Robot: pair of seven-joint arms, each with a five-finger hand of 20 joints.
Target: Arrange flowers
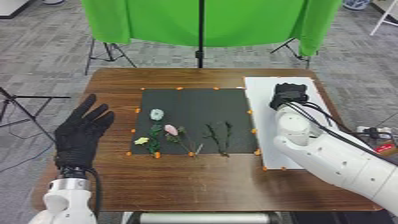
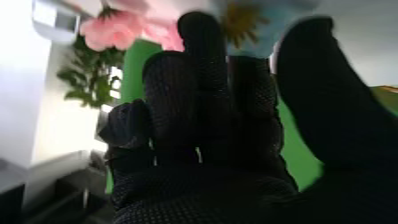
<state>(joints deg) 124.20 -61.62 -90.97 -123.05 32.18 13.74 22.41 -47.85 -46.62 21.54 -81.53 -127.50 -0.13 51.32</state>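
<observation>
A pale, whitish flower [image 1: 157, 114] lies flat on the dark mat [image 1: 191, 102]. Below it is a pink flower [image 1: 171, 129] with a thin stem slanting toward the mat's near edge. A small yellow flower [image 1: 141, 141] lies beside green leaves [image 1: 154, 135]. Dark, thin stems [image 1: 219, 137] lie to the right. The right wrist view shows soft pink blooms [image 2: 111, 29] and a light blue flower [image 2: 258, 45] with a yellow-brown middle.

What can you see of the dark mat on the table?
The dark mat is a flat rectangle, charcoal-coloured and dull; I can't tell whether it is fabric or paper. It lies on the brown wooden table, between the left hand and the white board, with small orange markers along its edges. A pale flower, a pink flower, a yellow flower and slim dark green stems lie on it. Neither hand touches it.
</observation>
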